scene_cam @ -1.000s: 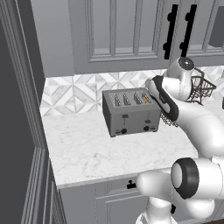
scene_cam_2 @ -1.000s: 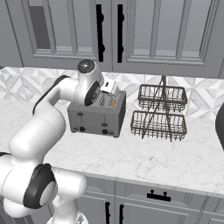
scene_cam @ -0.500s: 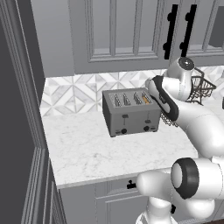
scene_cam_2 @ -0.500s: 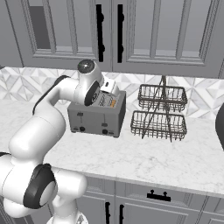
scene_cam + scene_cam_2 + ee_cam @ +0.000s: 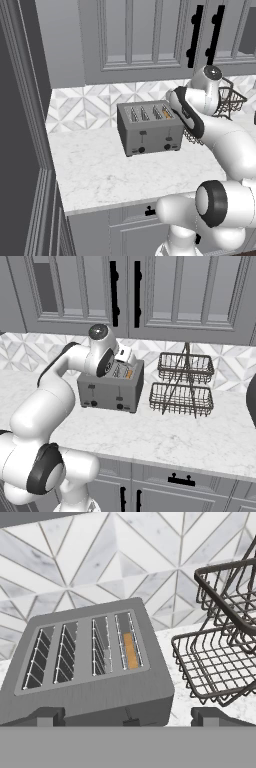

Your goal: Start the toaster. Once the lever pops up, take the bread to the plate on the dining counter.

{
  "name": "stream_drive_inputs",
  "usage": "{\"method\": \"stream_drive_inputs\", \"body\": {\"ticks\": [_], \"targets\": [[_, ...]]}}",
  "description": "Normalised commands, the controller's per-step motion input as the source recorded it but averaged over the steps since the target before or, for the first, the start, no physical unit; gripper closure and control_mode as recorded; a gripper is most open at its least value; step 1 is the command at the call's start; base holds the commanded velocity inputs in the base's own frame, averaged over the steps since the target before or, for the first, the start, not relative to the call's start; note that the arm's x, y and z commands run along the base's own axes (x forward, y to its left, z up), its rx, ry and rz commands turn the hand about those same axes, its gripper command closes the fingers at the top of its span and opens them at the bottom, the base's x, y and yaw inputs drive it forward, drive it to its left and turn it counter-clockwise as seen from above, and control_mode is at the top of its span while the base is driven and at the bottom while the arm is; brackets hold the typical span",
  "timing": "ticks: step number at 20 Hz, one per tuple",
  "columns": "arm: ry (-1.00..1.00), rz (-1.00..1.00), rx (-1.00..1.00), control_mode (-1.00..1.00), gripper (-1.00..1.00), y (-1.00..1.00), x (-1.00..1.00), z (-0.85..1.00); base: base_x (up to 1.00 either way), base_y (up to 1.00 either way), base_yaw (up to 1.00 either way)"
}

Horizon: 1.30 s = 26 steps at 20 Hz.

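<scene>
In the left base view we see the boxy brushed grey metal four-slot toaster (image 5: 150, 129) standing on the white marble bench (image 5: 115, 170) against the patterned tile backsplash (image 5: 85, 107), its small black right-hand lever (image 5: 168, 138) on the front face.

In the right base view a dark two-tier wire rack (image 5: 183, 385) stands just right of the toaster.

In the hand view the golden-tan bread slice (image 5: 130, 650) sits in the rightmost slot, and the end effector (image 5: 128, 717) hangs above with its fingers spread wide, holding nothing.

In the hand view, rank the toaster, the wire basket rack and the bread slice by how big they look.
1. The toaster, largest.
2. The wire basket rack, though cut off at the frame's right edge, so its rank is unsure.
3. The bread, just an orange strip in the rightmost slot.
</scene>
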Motion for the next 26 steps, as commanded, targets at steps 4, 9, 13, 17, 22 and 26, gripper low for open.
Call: {"method": "stream_drive_inputs", "body": {"ticks": [4,9,13,17,22,26], "targets": [[0.0,0.0,0.0,-1.0,-1.0,0.0,0.0,0.0,0.0,0.0,0.0],[0.0,0.0,0.0,-1.0,-1.0,0.0,0.0,0.0,0.0,0.0,0.0],[0.0,0.0,0.0,-1.0,-1.0,0.0,0.0,0.0,0.0,0.0,0.0],[0.0,0.0,0.0,-1.0,-1.0,0.0,0.0,0.0,0.0,0.0,0.0],[0.0,0.0,0.0,-1.0,-1.0,0.0,0.0,0.0,0.0,0.0,0.0],[0.0,0.0,0.0,-1.0,-1.0,0.0,0.0,0.0,0.0,0.0,0.0]]}}
